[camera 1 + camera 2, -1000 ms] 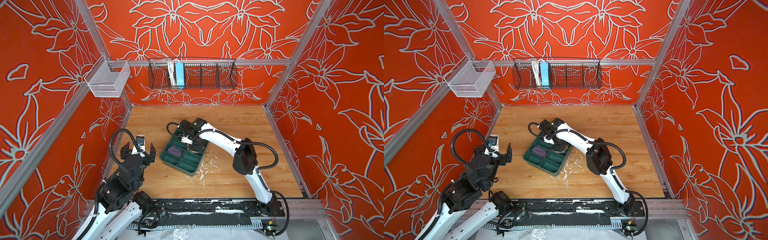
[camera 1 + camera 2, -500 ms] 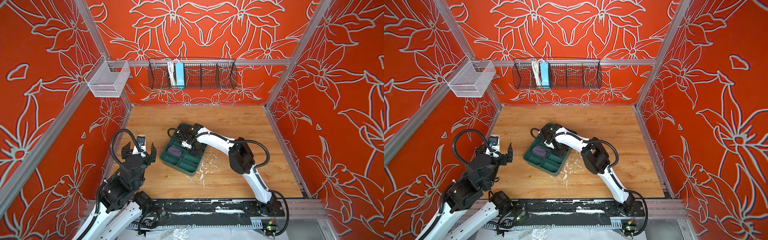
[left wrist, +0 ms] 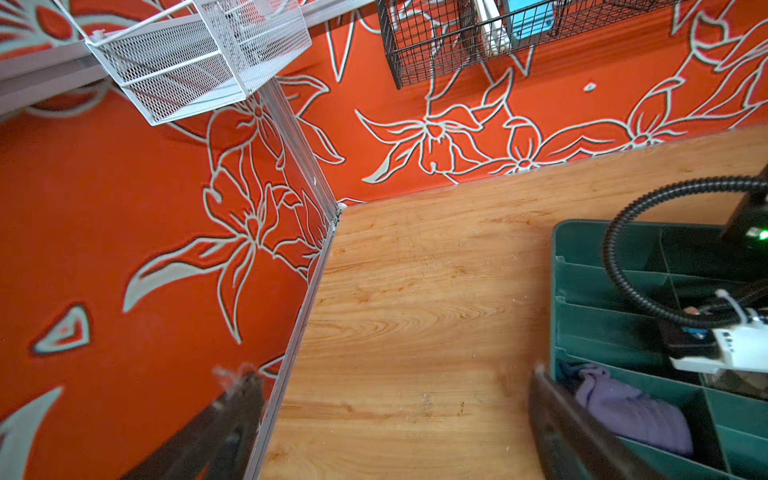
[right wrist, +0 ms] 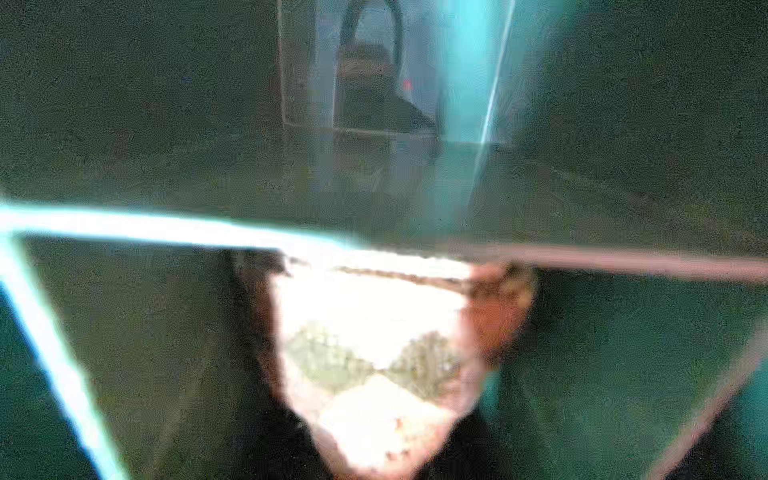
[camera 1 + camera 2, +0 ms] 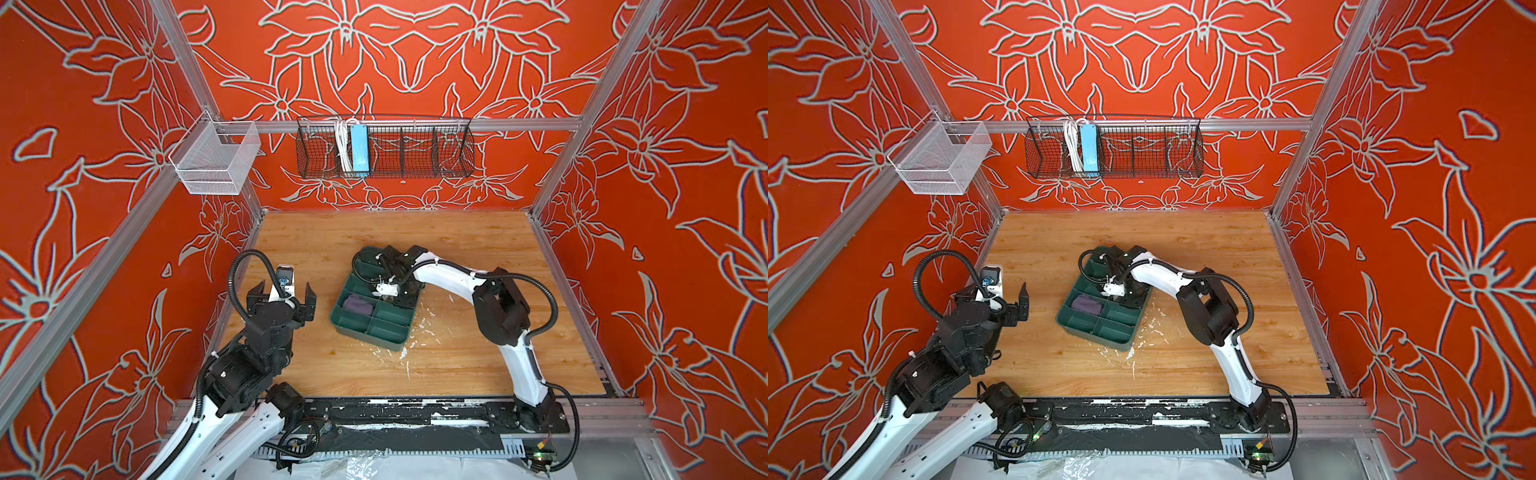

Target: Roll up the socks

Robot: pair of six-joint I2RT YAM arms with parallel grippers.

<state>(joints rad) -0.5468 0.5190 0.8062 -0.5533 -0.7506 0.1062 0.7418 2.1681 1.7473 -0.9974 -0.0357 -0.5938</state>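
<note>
Our left pincer (image 5: 281, 294) is raised with its jaws spread wide; our right arm (image 5: 449, 280) reaches across, wrist bent downward.

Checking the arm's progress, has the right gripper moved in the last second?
Yes. The right gripper has come down toward the near edge of the green divided tray, which has shifted a little to the right on the wooden table.
</note>
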